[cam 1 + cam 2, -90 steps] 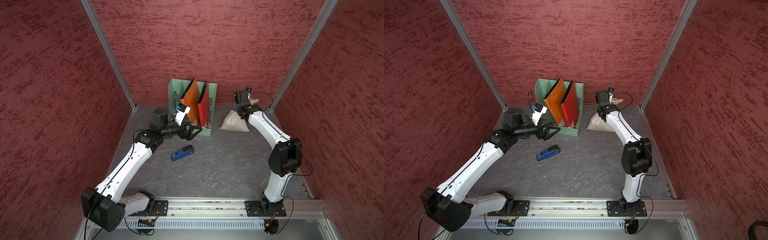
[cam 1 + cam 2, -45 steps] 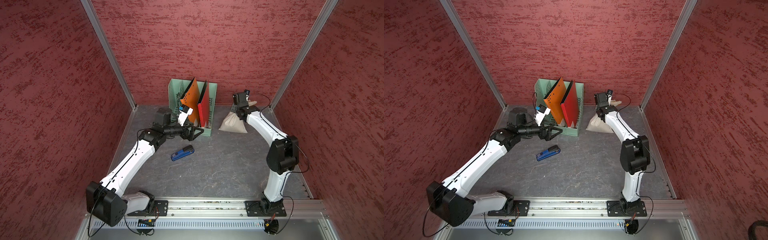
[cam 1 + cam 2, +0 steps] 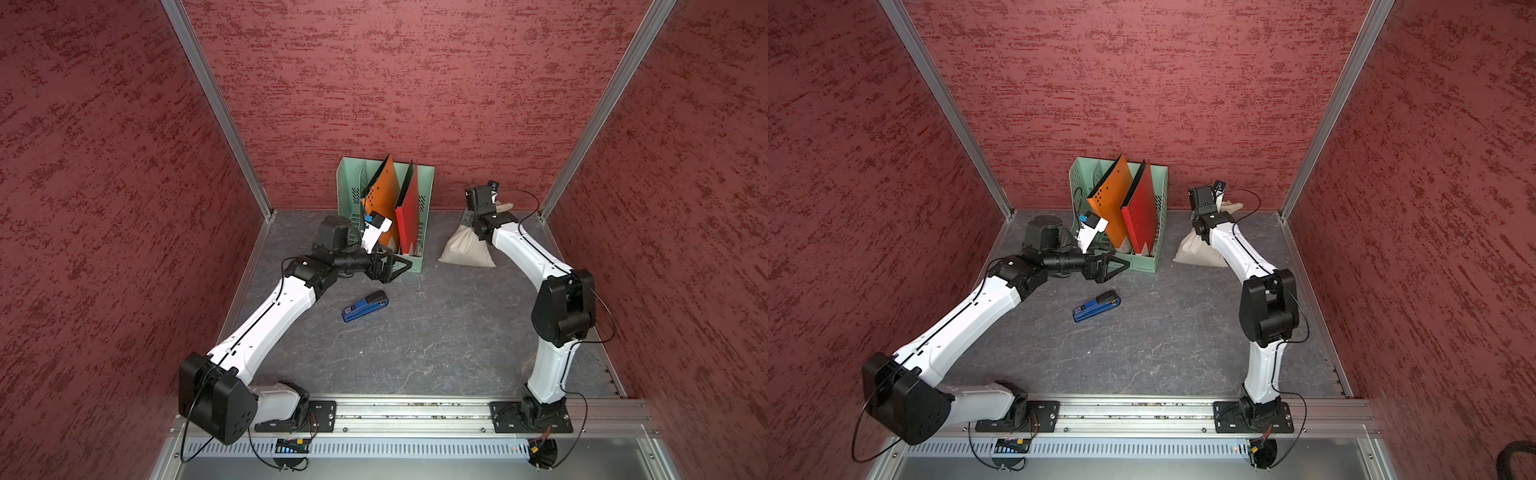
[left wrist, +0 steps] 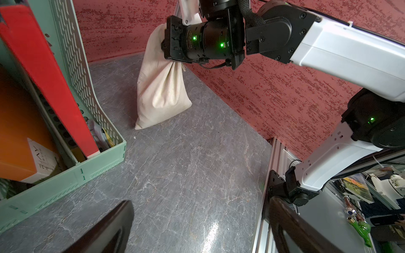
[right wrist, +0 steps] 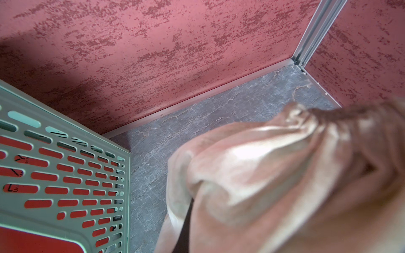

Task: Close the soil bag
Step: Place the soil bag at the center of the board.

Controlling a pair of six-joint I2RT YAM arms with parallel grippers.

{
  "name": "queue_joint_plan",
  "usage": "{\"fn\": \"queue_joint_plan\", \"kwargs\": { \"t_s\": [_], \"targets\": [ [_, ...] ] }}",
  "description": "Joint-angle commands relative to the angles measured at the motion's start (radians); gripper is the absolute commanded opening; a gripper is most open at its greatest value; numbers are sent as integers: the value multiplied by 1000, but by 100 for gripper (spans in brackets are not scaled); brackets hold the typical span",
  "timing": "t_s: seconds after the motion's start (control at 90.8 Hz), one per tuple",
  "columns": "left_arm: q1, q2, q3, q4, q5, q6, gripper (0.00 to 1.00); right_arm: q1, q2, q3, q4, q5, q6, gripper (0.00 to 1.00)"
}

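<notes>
R gripper [image 3: 468, 219] clenched on soil bag [image 4: 162, 92] neck – L gripper [image 4: 200, 202] released, empty; red folder [image 5: 32, 161] print unreadable.

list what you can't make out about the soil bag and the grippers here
- Neck and cords of the soil bag: left wrist view, right gripper covers most; both top views, right arm does.
- Bag mouth: right wrist view, cloth too close, blurred.
- Fingers of the left gripper: left wrist view, cut by the frame edge, blurred.
</notes>
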Motion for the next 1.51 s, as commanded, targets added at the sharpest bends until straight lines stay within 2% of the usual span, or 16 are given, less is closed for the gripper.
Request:
{"fn": "queue_joint_plan", "kwargs": {
  "t_s": [0.0,0.529,0.926,1.135,1.499],
  "targets": [
    [-8,14,27,26,20,17,100,-9,8,3,69,4,14,0],
    [-30,55,53,14,20,6,100,-15,31,-69,89,-30,15,0],
    [-70,148,99,48,13,-161,100,-16,61,-220,218,-168,40,0],
    [-106,200,157,62,1,-161,100,-15,75,-273,247,-230,38,0],
    [-111,121,35,131,-68,-156,100,-15,74,-257,157,-326,-22,0]
  ]
}}
